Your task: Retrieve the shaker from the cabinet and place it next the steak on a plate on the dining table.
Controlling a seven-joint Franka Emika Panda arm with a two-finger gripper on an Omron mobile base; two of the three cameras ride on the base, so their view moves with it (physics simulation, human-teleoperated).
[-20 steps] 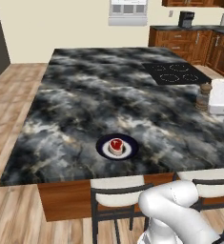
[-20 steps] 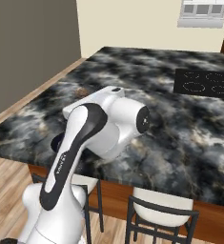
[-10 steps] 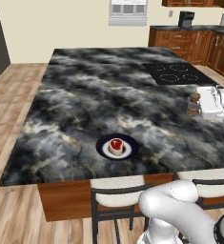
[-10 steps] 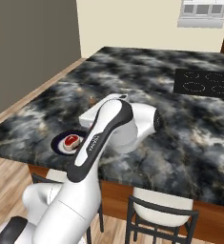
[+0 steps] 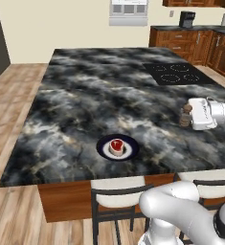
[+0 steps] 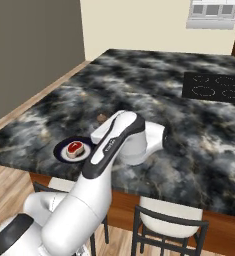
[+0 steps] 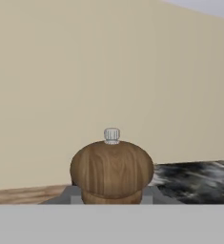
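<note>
Over the counter (image 5: 85,95), the pincer (image 5: 186,115) grips the upright shaker (image 5: 185,115); plate (image 5: 104,149) and steak (image 5: 116,146) lie toward 8 o'clock, well apart.

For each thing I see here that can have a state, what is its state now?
Small brown wooden shaker: upright, held in the gripper above the table, away from the plate.
Two-finger gripper: shut on the shaker.
Raw red steak: lying on the plate.
Round navy-rimmed plate: flat on the table, near its front edge.
Black marbled dining table: bears the plate.
</note>
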